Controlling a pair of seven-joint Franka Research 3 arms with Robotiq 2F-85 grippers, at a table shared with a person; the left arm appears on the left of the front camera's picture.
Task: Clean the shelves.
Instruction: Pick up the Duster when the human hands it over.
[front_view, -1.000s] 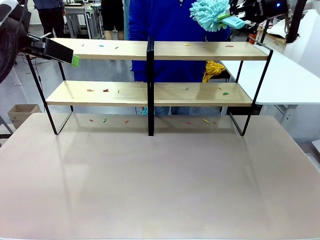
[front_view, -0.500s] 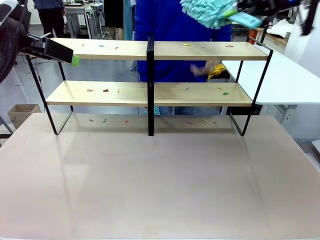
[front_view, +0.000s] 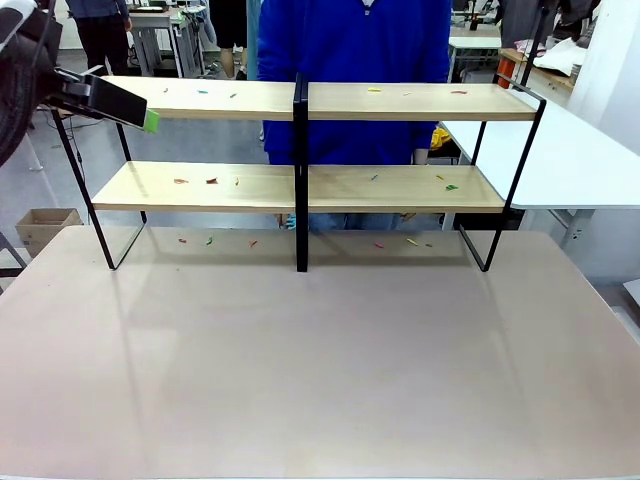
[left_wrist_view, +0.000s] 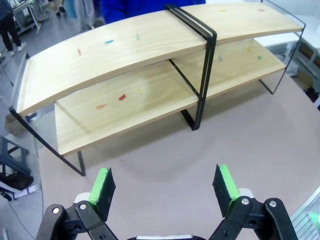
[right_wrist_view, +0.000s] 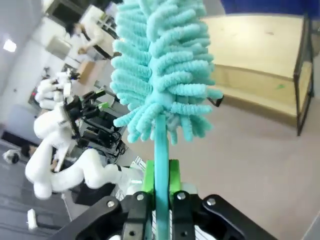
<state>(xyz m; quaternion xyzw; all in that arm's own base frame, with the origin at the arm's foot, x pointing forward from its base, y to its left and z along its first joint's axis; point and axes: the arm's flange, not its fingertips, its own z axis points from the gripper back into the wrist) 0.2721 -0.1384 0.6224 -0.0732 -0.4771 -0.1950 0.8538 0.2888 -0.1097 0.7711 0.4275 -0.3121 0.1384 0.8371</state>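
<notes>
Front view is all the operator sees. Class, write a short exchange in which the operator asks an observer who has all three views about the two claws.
Operator: What is the right claw doing?
Observer: The right claw is shut on the handle of a fluffy teal duster, whose head points away from the claw.
Operator: And the left claw, open or shut?
Observer: The left claw is open and empty, aimed at the shelves.
</notes>
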